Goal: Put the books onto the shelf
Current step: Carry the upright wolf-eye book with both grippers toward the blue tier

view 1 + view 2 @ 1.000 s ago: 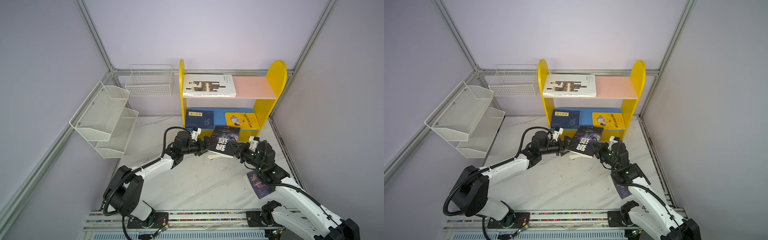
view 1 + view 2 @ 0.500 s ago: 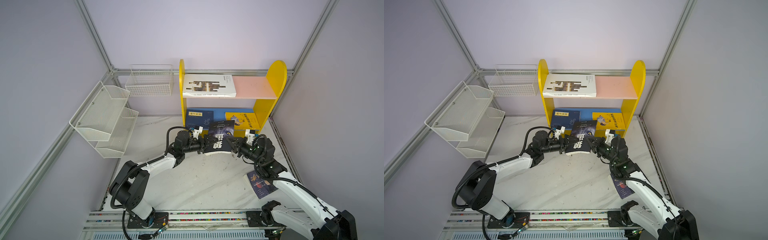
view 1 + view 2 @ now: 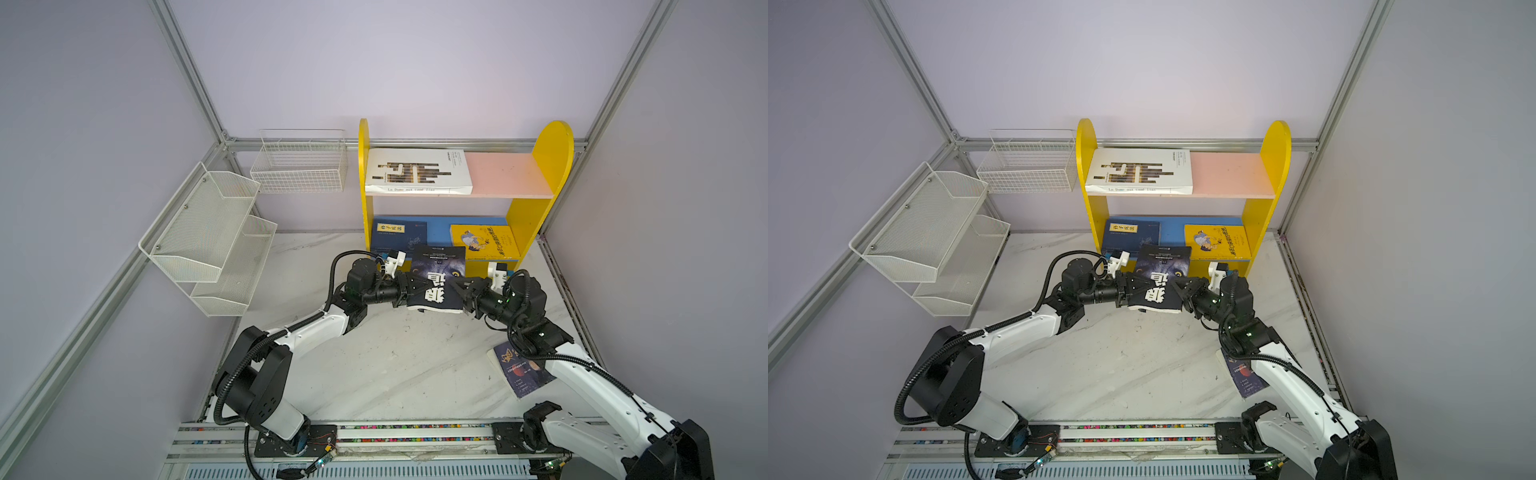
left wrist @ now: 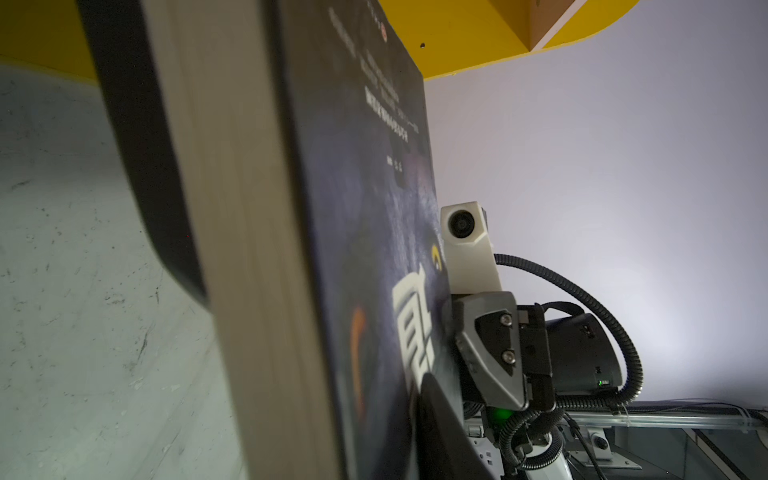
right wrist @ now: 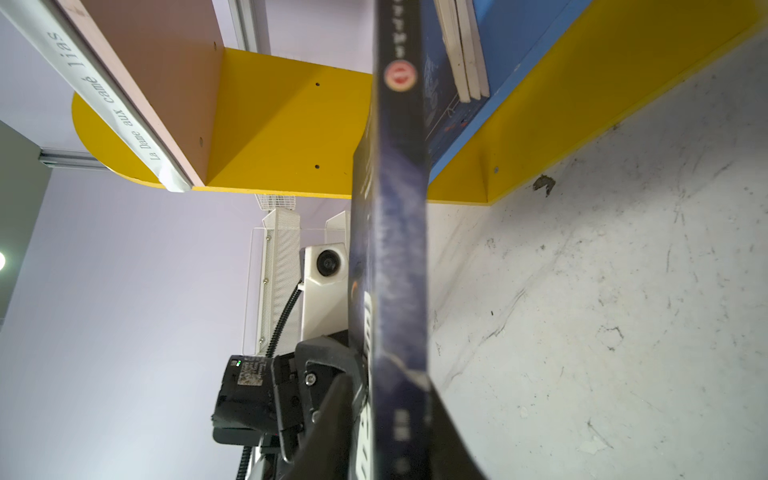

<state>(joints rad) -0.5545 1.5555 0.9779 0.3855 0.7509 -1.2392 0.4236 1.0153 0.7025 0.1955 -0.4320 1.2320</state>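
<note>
hanging just in front of the shelf (image 3: 540, 216), the dark blue book (image 3: 436, 282) is held flat and cover-up above the surface (image 3: 395, 365). it's not yet laid on the blue lower board (image 3: 438, 232). it's lined up with the gap between the navy book (image 3: 397, 235) and the yellow book (image 3: 484, 247), probably so it can be slid straight in between them.

the left jaws are closing on the page edge, one finger on each cover, as seen in the left wrist view. the right jaws straddle the spine edge, but whether they're pressing or just loose around it can't be told. the two-sided hold is likely meant to keep a floppy paperback level, or it's a handover.

the white book (image 3: 417, 172) is parked on the pink upper board (image 3: 507, 174), and "la dame aux camé lias" can be read on its spine (image 5: 112, 104). big white chinese characters are printed on the held book's cover, and a round red mark (image 5: 401, 75) sits on its spine. a yellow label with chinese characters is carried by the navy book, too small to be read for sure.

one more dark book (image 3: 519, 370) is left on the surface, partly under the right arm.
</note>
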